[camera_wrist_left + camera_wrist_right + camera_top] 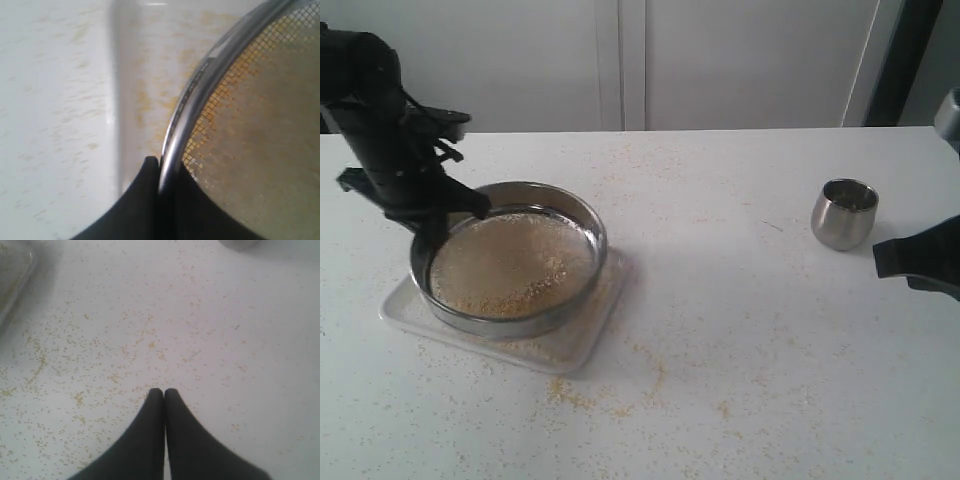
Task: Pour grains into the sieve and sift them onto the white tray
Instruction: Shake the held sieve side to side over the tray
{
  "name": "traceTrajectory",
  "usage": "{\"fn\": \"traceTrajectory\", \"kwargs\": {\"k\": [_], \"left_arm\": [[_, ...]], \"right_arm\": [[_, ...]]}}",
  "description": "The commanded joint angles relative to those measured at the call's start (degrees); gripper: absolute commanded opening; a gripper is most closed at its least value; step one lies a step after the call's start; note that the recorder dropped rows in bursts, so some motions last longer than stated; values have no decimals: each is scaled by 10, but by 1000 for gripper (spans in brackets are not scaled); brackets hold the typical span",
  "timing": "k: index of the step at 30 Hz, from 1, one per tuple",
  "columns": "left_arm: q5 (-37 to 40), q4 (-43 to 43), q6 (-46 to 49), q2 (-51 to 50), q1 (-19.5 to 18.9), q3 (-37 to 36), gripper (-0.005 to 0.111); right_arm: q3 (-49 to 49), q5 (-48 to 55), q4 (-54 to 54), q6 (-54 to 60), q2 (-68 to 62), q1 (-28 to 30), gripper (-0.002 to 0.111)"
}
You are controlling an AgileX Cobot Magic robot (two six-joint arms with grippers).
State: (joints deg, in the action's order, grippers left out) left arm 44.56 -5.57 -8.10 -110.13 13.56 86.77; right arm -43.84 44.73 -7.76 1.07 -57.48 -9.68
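We list first the sieve [510, 322], a wide steel ring with a mesh floor, placed over the white tray [588, 335] at the left of the table [750, 320]; we cannot tell whether it rests on the tray or hangs just above it. Inside it we note the grains [505, 270], a tan layer spread across the mesh, with brighter yellow ones toward the near edge. The left gripper [158, 161] is clamped on the sieve's rim at its far-left side, one dark finger outside the ring and one inside. The right gripper [164, 391] has its two fingers pressed together with nothing between them, well above bare tabletop at the right. A small steel cup [844, 213] stands upright near it, well apart from the tray. Stray grains [650, 378] speckle the table, thickest just in front of the tray.
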Motion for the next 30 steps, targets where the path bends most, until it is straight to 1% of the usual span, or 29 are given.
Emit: {"fn": "traceTrajectory", "kwargs": {"k": [1,2,3,4,5,7,8,9,10,12,13,14,15,17,18,19,20,21,22,23,24,25,26,27,28,29,30], "left_arm": [[-24,104,-2,21,-18,7,0],[-36,163,73,21,-5,7,0],[-42,174,115,21,6,7,0],[-44,154,109,21,11,7,0],[-41,108,75,22,10,7,0],[-21,6,-4,25,-8,7,0],[-10,-9,-43,27,-22,7,0],[-5,17,-62,27,-37,6,0],[-4,60,-40,27,-44,5,0],[-13,187,86,27,-38,-5,0],[-15,218,139,27,-30,-8,0],[-15,214,173,27,-24,-8,0],[-15,182,157,28,-24,-8,0],[-8,92,86,28,-42,-8,0],[-1,72,51,28,-56,-8,0],[4,85,34,27,-69,-8,0],[5,113,47,24,-77,-11,0],[5,162,88,22,-75,-16,0],[5,223,141,19,-67,-23,0],[2,260,184,16,-56,-28,0],[-2,273,220,13,-41,-32,0],[-12,243,221,14,-30,-35,0],[-16,199,191,14,-28,-35,0],[-16,131,132,15,-30,-34,0],[-10,66,72,20,-39,-34,0],[-6,25,31,23,-50,-34,0],[-2,21,1,25,-62,-34,0]], "right_arm": [[4,-3,1,-2,3,1,0],[4,-3,1,-2,3,1,0],[4,-3,1,-2,3,1,0],[4,-3,1,-2,3,1,0],[4,-3,1,-2,3,1,0],[4,-3,1,-2,3,1,0],[4,-3,1,-2,3,1,0],[4,-3,1,-2,3,1,0],[4,-3,1,-2,3,1,0],[4,-3,1,-2,3,1,0],[4,-3,1,-2,3,1,0],[4,-3,1,-2,3,1,0],[4,-3,1,-2,3,1,0],[4,-3,1,-2,3,1,0],[4,-3,1,-2,3,1,0],[4,-3,1,-2,3,1,0],[4,-3,1,-2,3,1,0],[4,-3,1,-2,3,1,0],[4,-3,1,-2,3,1,0],[4,-3,1,-2,3,1,0],[4,-3,1,-2,3,1,0],[4,-3,1,-2,3,1,0],[4,-3,1,-2,3,1,0],[4,-3,1,-2,3,1,0],[4,-3,1,-2,3,1,0],[4,-3,1,-2,3,1,0],[4,-3,1,-2,3,1,0]]}}
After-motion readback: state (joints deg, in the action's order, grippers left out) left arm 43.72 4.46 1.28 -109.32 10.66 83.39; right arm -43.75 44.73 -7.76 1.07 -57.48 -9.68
